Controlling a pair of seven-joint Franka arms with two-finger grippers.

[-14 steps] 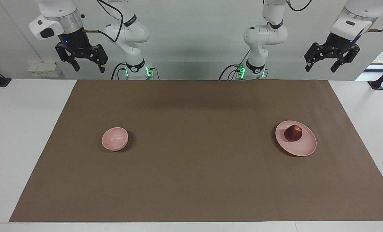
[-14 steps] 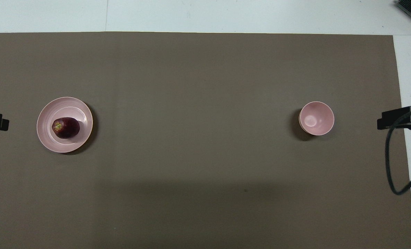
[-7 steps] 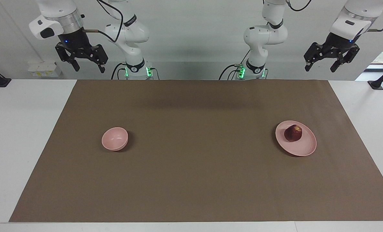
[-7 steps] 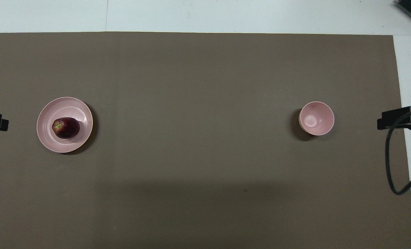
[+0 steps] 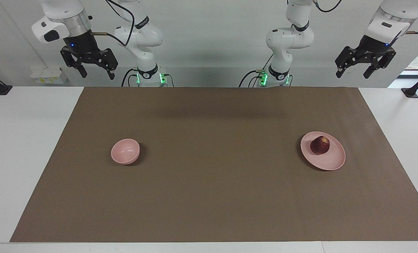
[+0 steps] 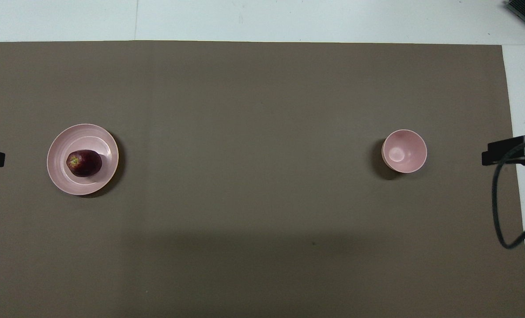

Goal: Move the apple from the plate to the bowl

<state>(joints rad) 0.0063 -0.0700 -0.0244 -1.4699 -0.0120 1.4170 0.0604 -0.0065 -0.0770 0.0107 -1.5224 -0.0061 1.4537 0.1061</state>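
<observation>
1. The bowl (image 5: 125, 151), small, deep and pink, stands with nothing in it on the brown mat (image 5: 216, 168) toward the right arm's end of the bench.
2. The plate (image 5: 330, 160), toward the left arm's end, carries the apple (image 5: 320, 145).
3. The right gripper (image 5: 95, 72) hangs open, raised over its own end of the bench.
4. The left gripper (image 5: 353, 72) hangs open likewise.
</observation>
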